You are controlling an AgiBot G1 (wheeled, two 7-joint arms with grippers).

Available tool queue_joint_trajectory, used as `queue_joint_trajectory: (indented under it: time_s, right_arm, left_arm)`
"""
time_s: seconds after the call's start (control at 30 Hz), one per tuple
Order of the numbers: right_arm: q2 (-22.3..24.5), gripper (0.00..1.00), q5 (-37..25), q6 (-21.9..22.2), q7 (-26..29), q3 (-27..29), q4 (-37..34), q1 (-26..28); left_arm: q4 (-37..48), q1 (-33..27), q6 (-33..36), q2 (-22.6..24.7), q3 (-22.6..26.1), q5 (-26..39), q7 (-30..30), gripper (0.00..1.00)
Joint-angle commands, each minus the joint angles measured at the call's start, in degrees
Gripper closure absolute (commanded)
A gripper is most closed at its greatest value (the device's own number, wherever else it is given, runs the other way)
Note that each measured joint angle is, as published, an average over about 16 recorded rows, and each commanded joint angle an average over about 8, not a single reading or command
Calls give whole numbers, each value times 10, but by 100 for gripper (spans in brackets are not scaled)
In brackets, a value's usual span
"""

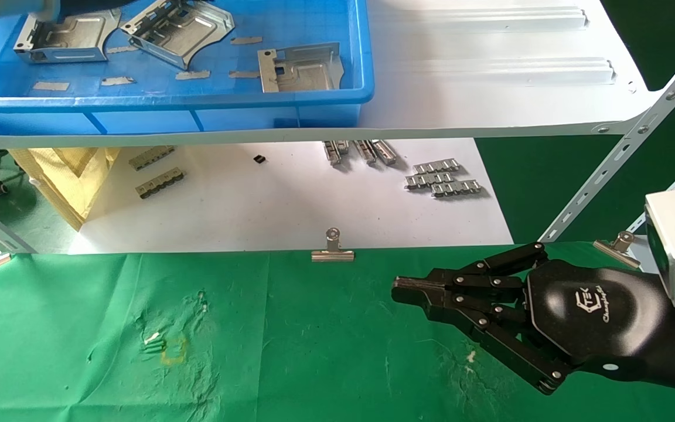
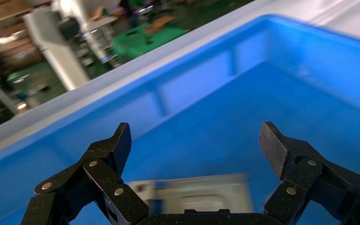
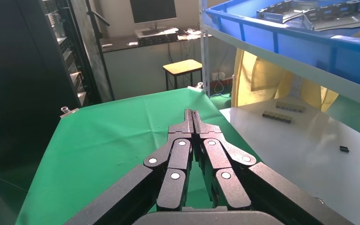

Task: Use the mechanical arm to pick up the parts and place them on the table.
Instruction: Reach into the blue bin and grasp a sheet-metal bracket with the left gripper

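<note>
While the left end effector point(image 2: 194, 145) hangs spread wide inside the blue bin point(image 1: 337, 97) on the white shelf point(image 1: 490, 70), just above one of the parts point(image 2: 192, 197), the grasp appears not yet made. Three parts are seen in the bin from the head view: one at the far left point(image 1: 62, 38), one in the middle point(image 1: 182, 29), one near the bin's right wall point(image 1: 299, 67). Which of them lies under the fingers cannot be told with certainty, though the middle one seems likeliest, since the left arm reaches toward it.

For a sound grasp, the fingers should be lowered so that a folded rim is straddled, not the flat face, and closed squarely to prevent tilting. The far-left part lies flat, its long axis roughly across the bin, its concave corner turned toward the middle part; the middle part is set diagonally.

The right end effector point(image 1: 408, 290) is held closed and empty over the green desk point(image 1: 255, 351), where nothing has yet been placed.
</note>
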Motion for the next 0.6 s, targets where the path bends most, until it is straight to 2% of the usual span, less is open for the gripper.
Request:
queue_joint_trajectory:
  time_s: [0.03, 0.13, 0.17, 0.6]
  right_arm:
    - [0, 100, 0, 0, 0, 0, 0, 0]
    - [0, 100, 0, 0, 0, 0, 0, 0]
    - [0, 100, 0, 0, 0, 0, 0, 0]
    - [0, 100, 0, 0, 0, 0, 0, 0]
  left_arm:
    - [43, -20, -31, 18, 8, 16, 9, 55]
    - [75, -32, -42, 26, 17, 30, 13, 93]
    - [84, -35, -43, 27, 19, 33, 13, 100]
    - [125, -43, -32, 24, 18, 33, 4, 100]
